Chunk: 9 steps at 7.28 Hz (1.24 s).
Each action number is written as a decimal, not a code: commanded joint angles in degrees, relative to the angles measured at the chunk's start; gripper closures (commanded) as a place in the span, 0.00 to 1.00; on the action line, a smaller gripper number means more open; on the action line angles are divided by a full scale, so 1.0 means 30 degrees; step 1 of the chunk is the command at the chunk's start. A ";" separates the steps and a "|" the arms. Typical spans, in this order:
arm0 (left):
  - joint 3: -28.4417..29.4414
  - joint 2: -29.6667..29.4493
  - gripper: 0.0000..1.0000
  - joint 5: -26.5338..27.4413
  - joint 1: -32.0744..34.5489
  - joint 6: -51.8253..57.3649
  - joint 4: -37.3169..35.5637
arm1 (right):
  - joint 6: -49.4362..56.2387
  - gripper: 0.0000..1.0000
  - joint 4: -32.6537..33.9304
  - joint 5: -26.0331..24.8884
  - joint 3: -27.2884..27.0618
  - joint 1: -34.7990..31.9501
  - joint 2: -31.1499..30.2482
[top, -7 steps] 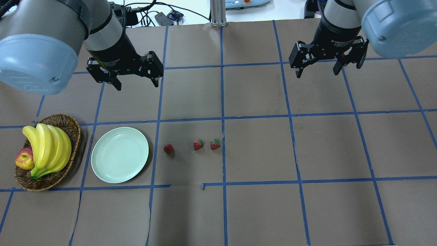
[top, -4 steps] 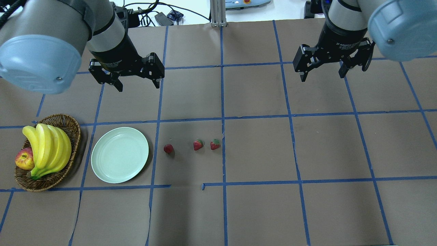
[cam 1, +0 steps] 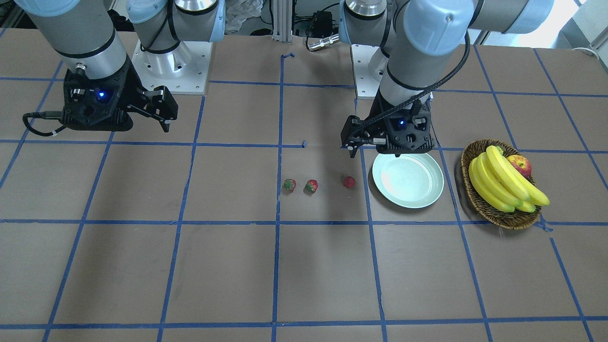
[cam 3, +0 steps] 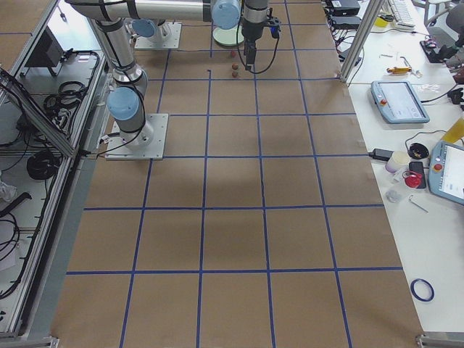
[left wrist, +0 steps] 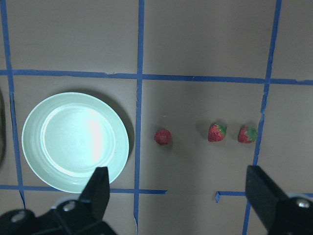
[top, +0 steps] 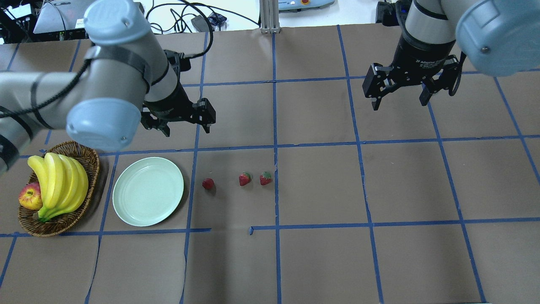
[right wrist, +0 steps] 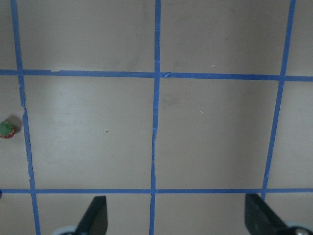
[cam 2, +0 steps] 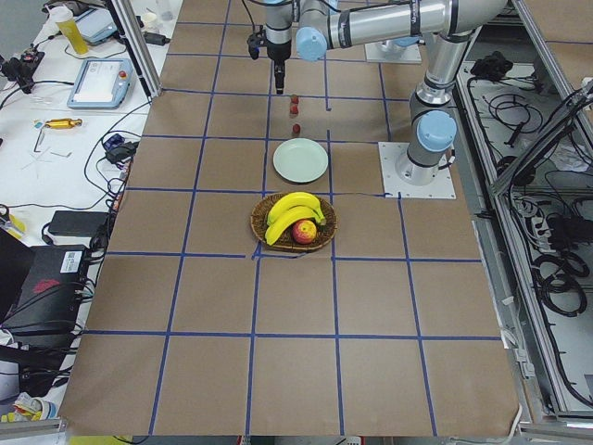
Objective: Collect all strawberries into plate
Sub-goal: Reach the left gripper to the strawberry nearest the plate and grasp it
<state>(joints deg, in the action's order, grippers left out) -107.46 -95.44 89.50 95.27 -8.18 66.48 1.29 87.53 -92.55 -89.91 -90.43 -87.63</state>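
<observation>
Three small red strawberries (top: 208,183) (top: 244,179) (top: 265,178) lie in a row on the brown table, right of the empty pale mint plate (top: 148,191). My left gripper (top: 187,128) is open and empty. It hovers beyond the plate and the nearest strawberry. Its wrist view shows the plate (left wrist: 75,142) and all three strawberries (left wrist: 163,137) (left wrist: 216,132) (left wrist: 248,134) below it. My right gripper (top: 398,103) is open and empty, far to the right. Only one strawberry (right wrist: 7,129) shows at the left edge of its wrist view.
A brown wicker basket (top: 90,154) holding a bunch of bananas (top: 59,181) and an apple (top: 29,197) stands left of the plate. Blue tape lines grid the table. Cables and equipment lie beyond its far edge.
My left gripper has moved down and nearer to the plate and strawberries, with its arm swung around. My right gripper has shifted slightly. Both stay open. Plate and strawberries have not moved.
</observation>
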 commanded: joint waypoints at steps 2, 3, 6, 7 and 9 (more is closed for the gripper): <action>-0.5396 -0.2162 0.03 0.0400 0.0001 0.0294 -0.7154 | -0.0048 0.00 -0.0027 0.0000 -0.0001 -0.0003 -0.0001; -0.5401 -0.2810 0.06 0.0546 0.0059 0.0296 -0.7392 | -0.0048 0.00 -0.0027 0.0000 -0.0001 -0.0003 -0.0001; -0.5226 -0.3315 1.00 0.0693 0.0352 0.0706 -0.7482 | -0.0048 0.00 -0.0027 0.0000 -0.0001 -0.0003 -0.0001; -0.5168 -0.3344 1.00 0.0839 0.0410 0.0765 -0.7482 | -0.0048 0.00 -0.0027 0.0000 -0.0001 -0.0003 -0.0001; -0.4499 -0.2793 1.00 0.1393 0.0382 0.1028 -0.7250 | -0.0048 0.00 -0.0027 0.0000 -0.0001 -0.0003 -0.0001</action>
<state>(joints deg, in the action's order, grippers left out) -122.40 -105.01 92.51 96.44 -5.57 44.19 1.14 87.45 -92.55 -89.91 -90.44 -87.63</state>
